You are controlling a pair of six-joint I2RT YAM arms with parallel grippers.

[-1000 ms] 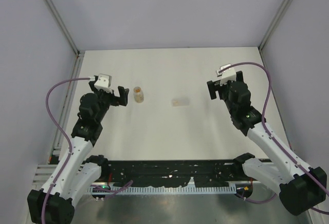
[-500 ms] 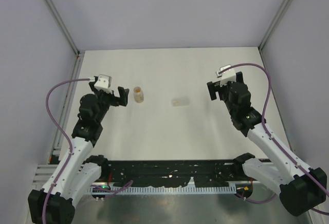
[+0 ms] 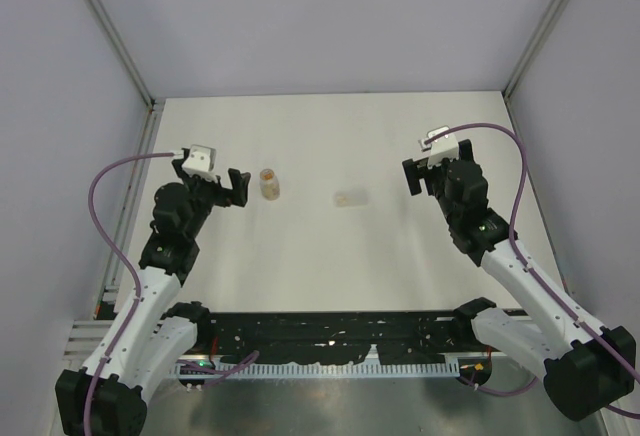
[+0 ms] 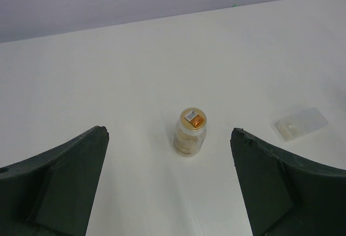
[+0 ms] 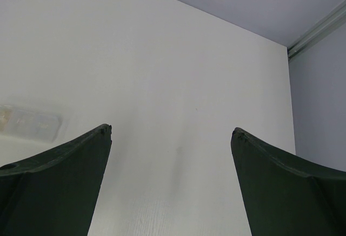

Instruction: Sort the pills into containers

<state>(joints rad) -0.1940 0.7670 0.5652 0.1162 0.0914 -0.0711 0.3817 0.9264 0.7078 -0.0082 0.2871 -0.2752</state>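
Nothing has shifted since a second ago: both pincers, left (image 3: 238, 186) and right (image 3: 414, 176), hang wide and empty, the capped pill jar (image 4: 190, 132) upright just to the right of the left, the clear pill box (image 4: 300, 123) to its right, no loose pills visible.

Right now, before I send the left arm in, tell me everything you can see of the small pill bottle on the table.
The pill bottle is a small round jar of clear plastic or glass, standing upright on the white table. Pale yellowish contents fill most of it. Its flat top carries a small orange and white label. Nothing touches it: the left gripper is open, its fingers wide apart short of the bottle. The clear flat container lies apart to one side. From overhead the bottle sits just to the right of the left gripper.
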